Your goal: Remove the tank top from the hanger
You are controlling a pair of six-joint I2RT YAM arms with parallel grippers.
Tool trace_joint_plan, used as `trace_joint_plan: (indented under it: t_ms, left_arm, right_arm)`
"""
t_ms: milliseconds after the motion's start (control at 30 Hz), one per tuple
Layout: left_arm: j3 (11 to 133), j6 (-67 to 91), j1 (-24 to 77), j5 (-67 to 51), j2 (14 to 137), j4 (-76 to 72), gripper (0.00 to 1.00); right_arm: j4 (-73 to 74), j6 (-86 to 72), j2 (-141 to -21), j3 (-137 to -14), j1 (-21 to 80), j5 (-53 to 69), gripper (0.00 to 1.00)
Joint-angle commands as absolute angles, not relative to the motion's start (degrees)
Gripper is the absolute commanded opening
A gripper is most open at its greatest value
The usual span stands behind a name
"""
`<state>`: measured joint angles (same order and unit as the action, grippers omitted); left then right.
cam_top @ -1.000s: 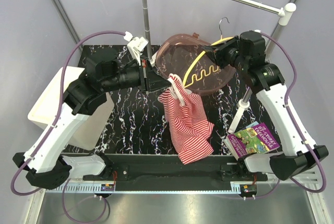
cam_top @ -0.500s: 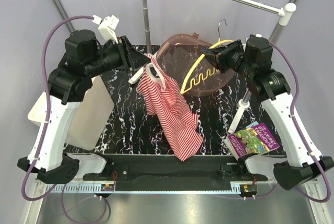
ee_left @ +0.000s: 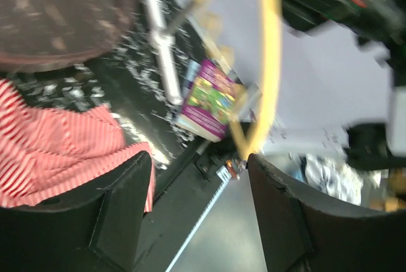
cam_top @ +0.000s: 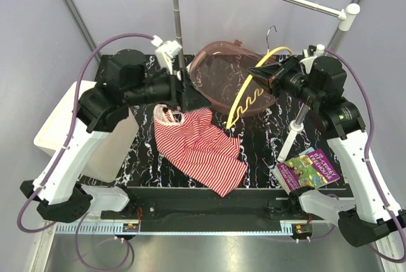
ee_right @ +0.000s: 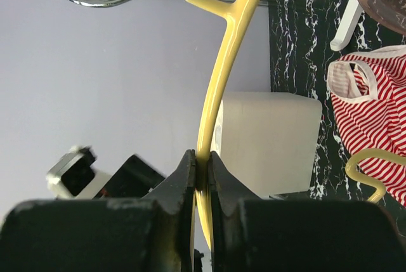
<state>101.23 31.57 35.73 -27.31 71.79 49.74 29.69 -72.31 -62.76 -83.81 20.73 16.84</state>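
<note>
Nearly done, I'd say. Left gripper (cam_top: 177, 99) hovers by the tank top's neck end with its fingers apart. Nothing sits between them in the wrist view, so it's released. Tank top (cam_top: 202, 148) lies loosely spread on the black marbled table (cam_top: 143, 151), centre, between the arm bases and the pinkish basin (cam_top: 219, 72). No strap looks threaded on anything.

Hanger (ee_right: 216, 88) is up off the table to the garment's right, tilted, bare along its arm and wavy bar. Only its lower tip overlaps the garment's right edge, and I can't tell if it touches or is snagged there. Right gripper (ee_right: 202, 161) is clenched on the hanger's yellow arm, fingers pinched tight on either side.

Left to do, my guess: carry the hanger clear of the cloth to confirm separation, maybe set it down. Risk is the tip dragging the hem.
</note>
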Motion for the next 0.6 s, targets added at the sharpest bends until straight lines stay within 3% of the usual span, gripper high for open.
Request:
trace_joint_plan:
  t_ms: [0,167,400,500,567]
  left_arm:
    - [107.66,30.50,48.83,-20.25,74.00,45.09,0.67]
    - [108.28,30.24,58.96,-6.09,76.46,44.39,0.72]
    - [108.98,30.15,66.69,8.15,80.41,44.47,0.69]
    - [110.48,29.88,68.02,9.31,83.22,44.65,0.63]
    - [111.18,30.14,68.03,9.49,84.37,45.17,0.49]
  right_arm:
    - [25.58,-68.82,-59.42,-82.45,21.00,19.95,0.00]
    - [25.75,-68.55,-56.96,-80.16,20.92,20.39,0.00]
    - [26.45,-69.43,-53.36,-78.40,20.92,20.57,0.00]
    - [27.24,-69.70,-52.12,-77.43,20.92,20.30,0.00]
    - [27.68,-69.87,-51.51,-77.08,20.92,20.13,0.00]
